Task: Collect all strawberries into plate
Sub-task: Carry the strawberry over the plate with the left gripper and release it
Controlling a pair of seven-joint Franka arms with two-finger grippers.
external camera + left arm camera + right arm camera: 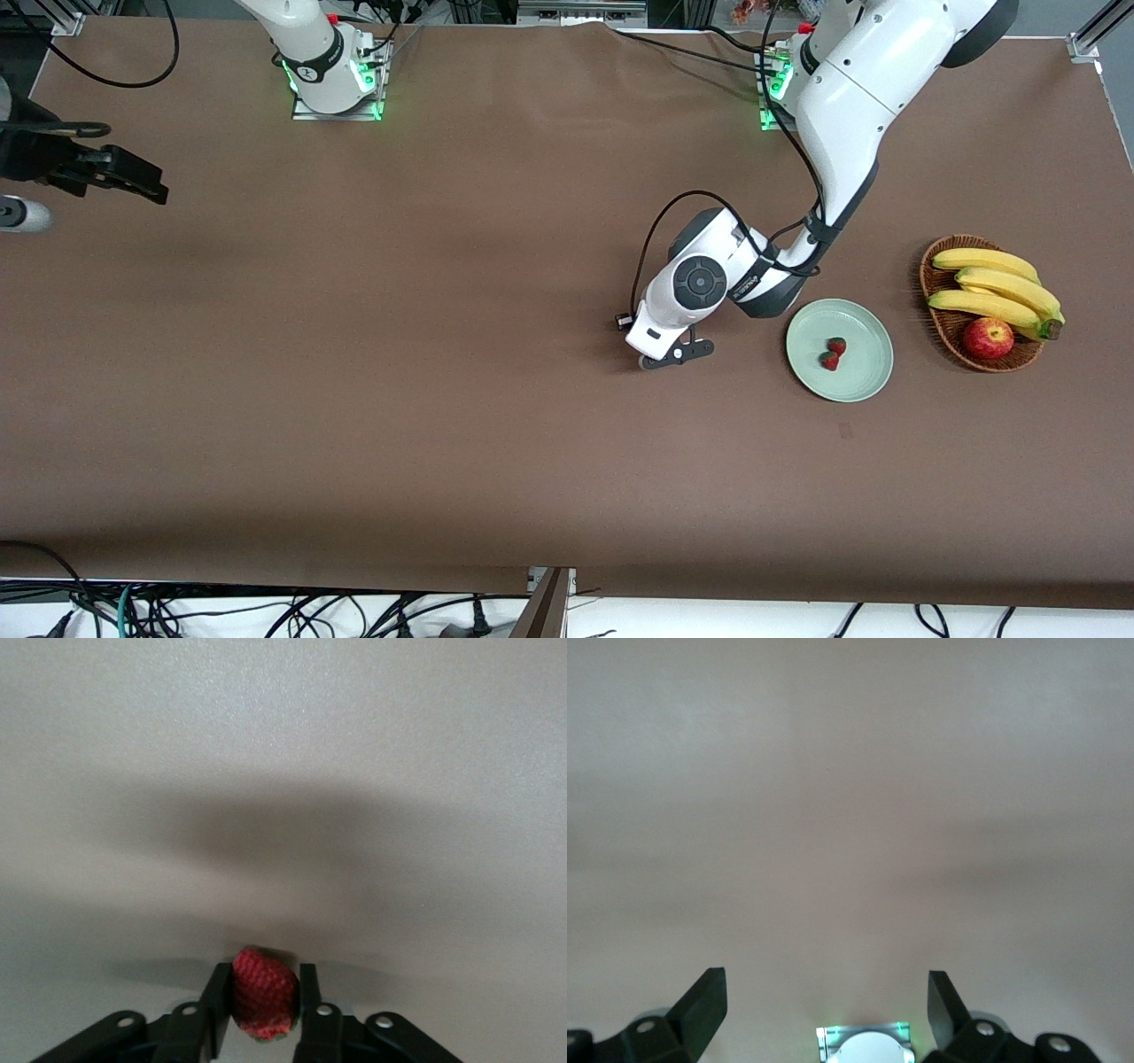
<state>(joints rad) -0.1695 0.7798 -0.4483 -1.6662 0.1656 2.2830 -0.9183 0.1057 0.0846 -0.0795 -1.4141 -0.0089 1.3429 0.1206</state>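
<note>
Brown tabletop (443, 399): left end effector (262, 1005) clamping third small red strawberry (263, 997); not yet lifting or carrying it to pale mint-green round plate (864, 377). Right end effector (827, 1001) waiting, fingers spread, empty.

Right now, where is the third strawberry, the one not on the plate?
The third strawberry sits pinched in the left gripper, down at the table beside the plate, on the side toward the right arm's end.

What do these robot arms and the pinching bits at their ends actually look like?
Both arms have glossy white rounded shells with dark grey joints, black cables looped along them and green lights glowing at their bases. The left tool and right tool are black two-finger claws with silver screws.
</note>
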